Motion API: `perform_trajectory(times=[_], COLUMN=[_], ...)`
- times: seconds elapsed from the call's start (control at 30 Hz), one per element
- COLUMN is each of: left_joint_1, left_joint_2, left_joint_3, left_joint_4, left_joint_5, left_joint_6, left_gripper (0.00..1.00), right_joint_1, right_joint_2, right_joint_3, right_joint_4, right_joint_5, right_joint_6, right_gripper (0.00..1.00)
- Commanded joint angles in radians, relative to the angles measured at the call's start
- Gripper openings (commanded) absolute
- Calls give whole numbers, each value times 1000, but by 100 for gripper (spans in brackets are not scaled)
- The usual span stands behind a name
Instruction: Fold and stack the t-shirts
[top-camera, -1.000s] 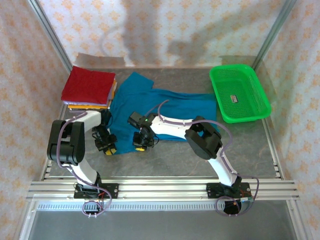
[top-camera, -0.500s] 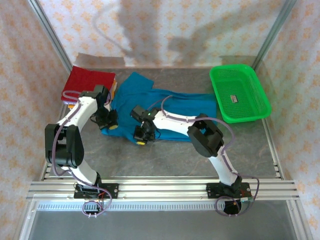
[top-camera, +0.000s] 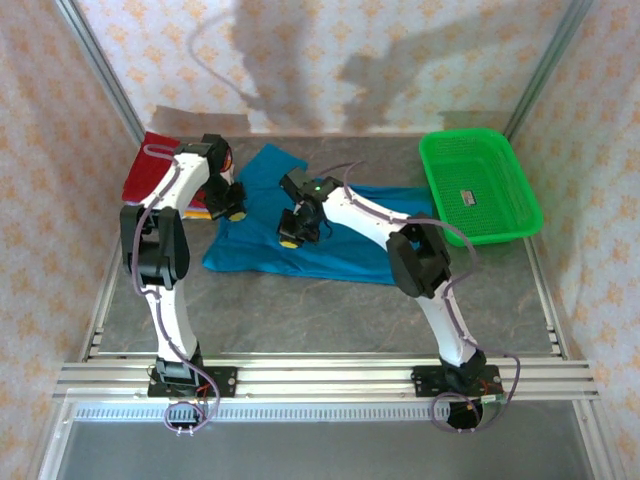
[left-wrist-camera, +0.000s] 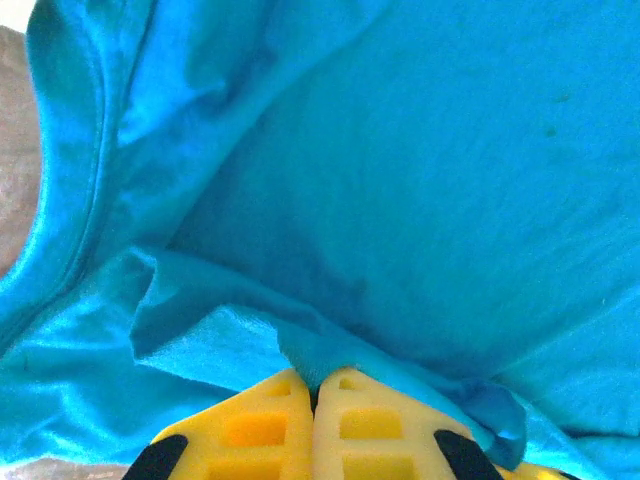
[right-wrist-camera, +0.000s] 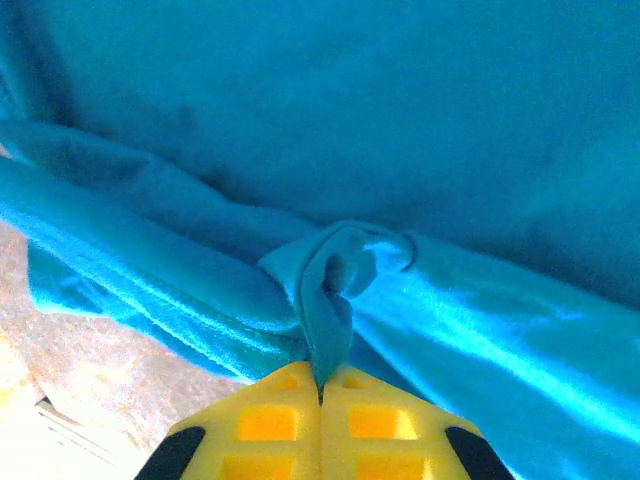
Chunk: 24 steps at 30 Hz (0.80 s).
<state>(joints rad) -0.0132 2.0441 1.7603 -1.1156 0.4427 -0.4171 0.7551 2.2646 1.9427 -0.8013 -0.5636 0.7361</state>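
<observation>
My grey mottled table (top-camera: 300, 320) carried three things: the teal t-shirt (top-camera: 350, 235) spread rumpled across its middle, the folded stack (top-camera: 150, 170) in the far left corner, dark red on top, and the green mesh basket (top-camera: 480, 185) at far right.

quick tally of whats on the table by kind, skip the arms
blue t-shirt: 1
pile of folded shirts, red on top, number in it hard to tell: 1
green basket: 1
total: 3
</observation>
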Motion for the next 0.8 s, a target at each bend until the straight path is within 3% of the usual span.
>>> perform_trajectory(times=[0.0, 0.77], left_joint_1=[-2, -2], left_joint_2=[42, 226], left_joint_3=[89, 305], left_joint_4=[-72, -27], left_joint_5=[7, -53], left_joint_6=[14, 9], left_gripper=[0, 0], right_joint_1=[-18, -99], right_joint_2=[42, 162], right_joint_3=[44, 208], right_joint_4=[-43, -56], right_joint_5=[-30, 4], right_joint_6=[-27, -58], right_gripper=[0, 0])
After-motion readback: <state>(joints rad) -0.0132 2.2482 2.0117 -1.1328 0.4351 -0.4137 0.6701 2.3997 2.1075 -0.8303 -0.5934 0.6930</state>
